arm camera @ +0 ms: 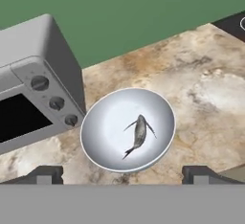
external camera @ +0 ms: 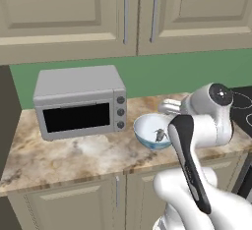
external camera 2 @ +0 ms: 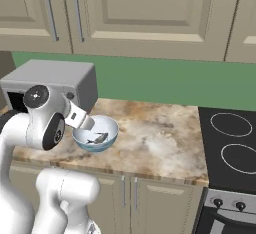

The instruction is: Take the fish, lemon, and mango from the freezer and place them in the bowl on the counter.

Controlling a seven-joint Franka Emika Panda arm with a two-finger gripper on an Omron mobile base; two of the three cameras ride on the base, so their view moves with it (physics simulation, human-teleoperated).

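While claw (arm camera: 122, 174) hangs wide (nothing held), fish (arm camera: 139, 134) lies below in bowl (arm camera: 103, 122).

Even, soft rendered light, bright throughout (no glare), with faint shadows and slightly coarse, low-resolution edges.

The counter (external camera: 74, 153) carries a microwave (external camera: 81, 101) and, just beside it, the bowl (external camera: 147, 128) (fish inside)
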